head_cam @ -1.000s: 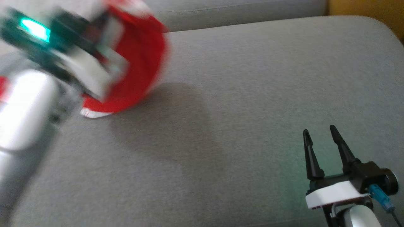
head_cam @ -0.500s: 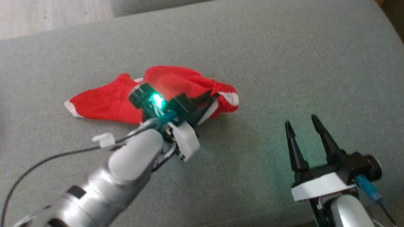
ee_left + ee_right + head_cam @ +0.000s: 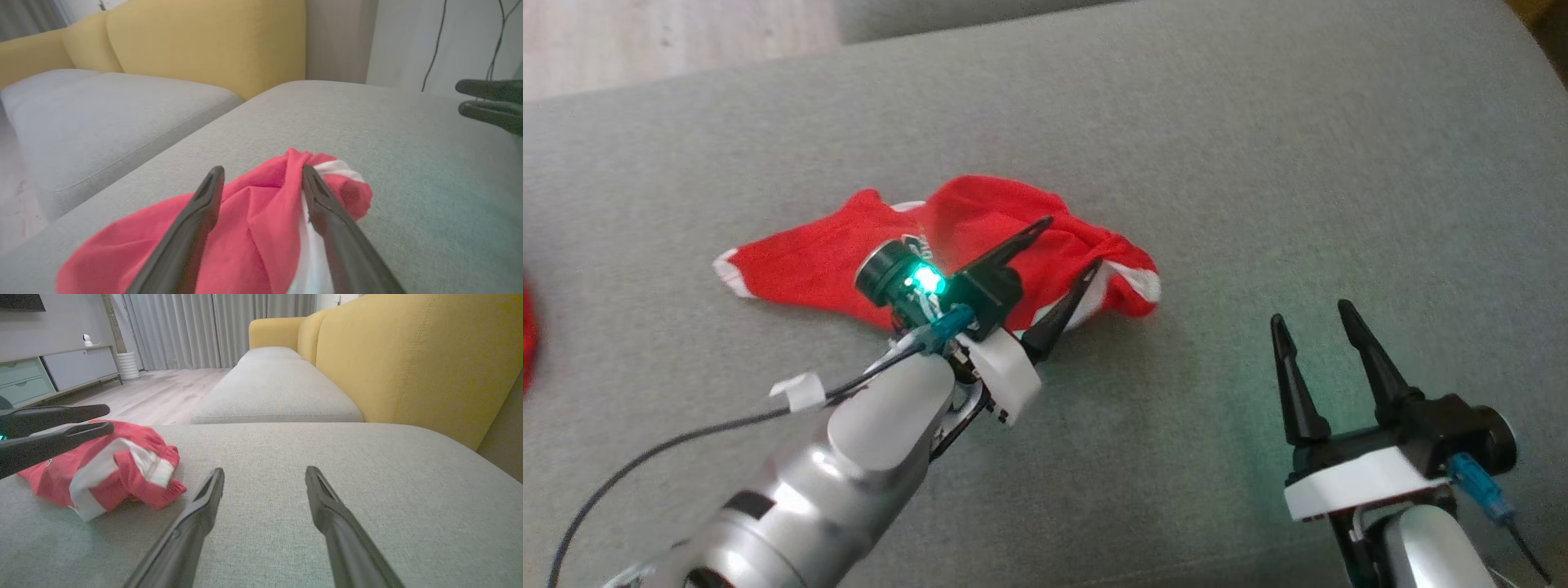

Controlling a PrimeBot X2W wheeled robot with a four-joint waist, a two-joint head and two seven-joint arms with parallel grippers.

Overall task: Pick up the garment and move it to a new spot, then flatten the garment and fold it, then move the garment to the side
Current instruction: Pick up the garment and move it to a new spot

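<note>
Grey woven sofa cushion (image 3: 1258, 163) takes up most of the head view, and everything sits on it. We count one crumpled red garment with white trim (image 3: 800, 265), lying left of centre in that frame, with a flatter tail running left and a bunched lump at its right end.

Our left gripper (image 3: 1074, 241) is right over that lump with its two dark fingers (image 3: 1013, 245) spread wide. Red folds sit between them but nothing is pinched. From the left wrist view we can't tell if the right-hand finger actually touches the fold beside it. The silver forearm (image 3: 882, 425) covers the garment's near edge in the head view.

Our right gripper (image 3: 1312, 312) is at the lower right, well apart from the garment, its two fingers also spread over bare cushion and holding nothing. So that's two grippers, four fingers, one garment.

Around it, in the right wrist view: a second grey seat cushion (image 3: 273, 388) further back, a mustard-yellow upholstered backrest (image 3: 408, 367) along the right side, pale wooden floor (image 3: 163, 392), grey curtains (image 3: 184, 330) at the top and a low cabinet with drawers (image 3: 49, 371) at upper left. A sliver of something red (image 3: 526, 335) pokes in at the left edge of the head view, but too little of it shows to tell what it is.
</note>
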